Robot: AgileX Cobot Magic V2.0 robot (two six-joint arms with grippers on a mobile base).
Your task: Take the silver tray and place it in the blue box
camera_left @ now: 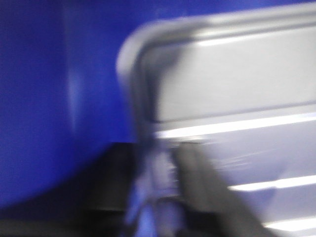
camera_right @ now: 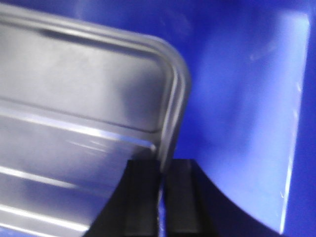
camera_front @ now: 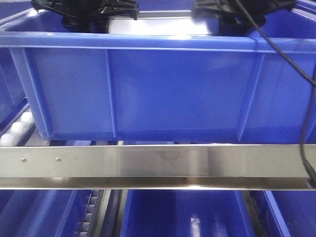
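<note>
Tray: the silver tray [camera_front: 158,25] sits inside the blue box [camera_front: 158,89], its pale floor showing just above the near rim, between the two arms.
Left tool: the left tool [camera_left: 165,197] is clamped on the tray's left rim; the picture is blurred.
Right tool: the right tool [camera_right: 162,197] is closed on the tray's right rim, one finger each side.
Box: on a roller shelf behind a steel rail [camera_front: 158,165]; more blue crates [camera_front: 182,212] below.
Cable: a black cable [camera_front: 291,64] hangs down the right side.
</note>
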